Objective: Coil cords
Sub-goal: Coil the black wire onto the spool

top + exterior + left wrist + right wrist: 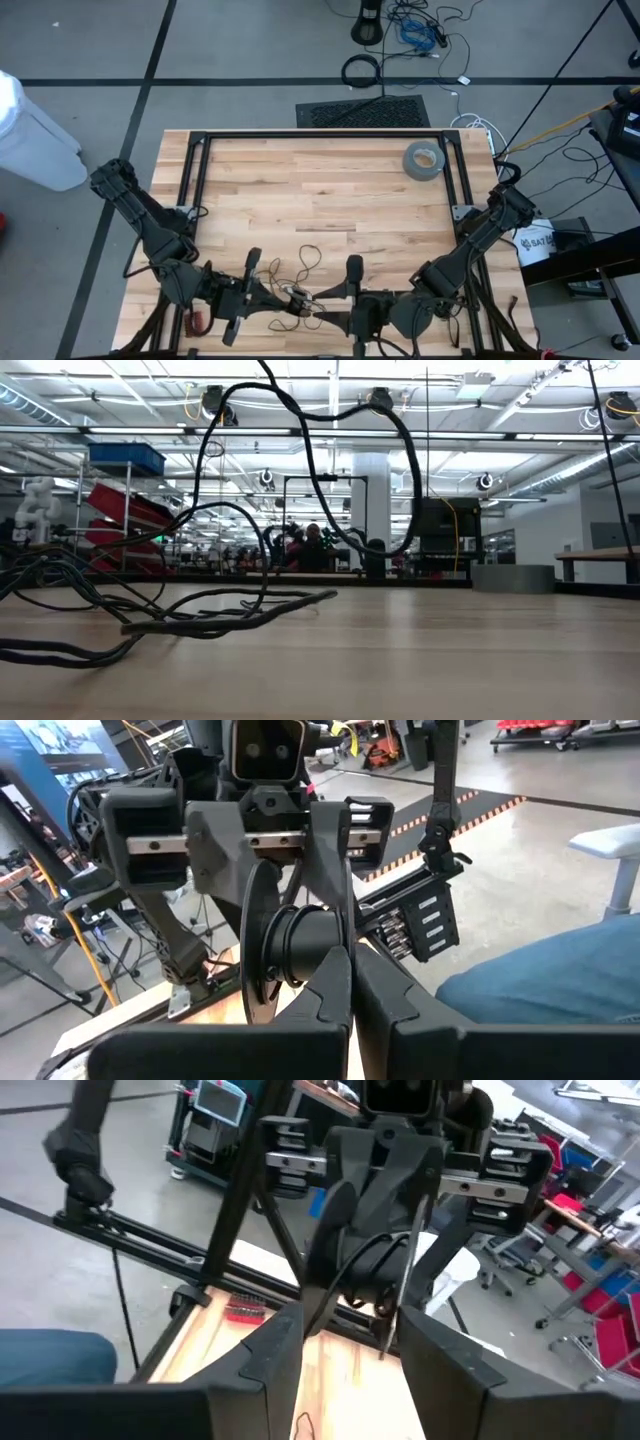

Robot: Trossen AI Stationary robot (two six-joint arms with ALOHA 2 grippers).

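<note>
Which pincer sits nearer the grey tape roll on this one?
Right. The right pincer is at the near edge, on the grey tape roll's side of the table; the left pincer faces it from the left side.

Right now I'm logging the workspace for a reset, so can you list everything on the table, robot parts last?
wire: one, thin and black, loose loops on the table's near middle, running to between the two end effectors
tape roll: one, grey, flat on the table's far right corner
table: one, light wood with a black frame
left end effector: one, dark, shut, at the near edge, pointing toward the right one
right end effector: one, dark, fingers apart, at the near edge, facing the left one
</note>
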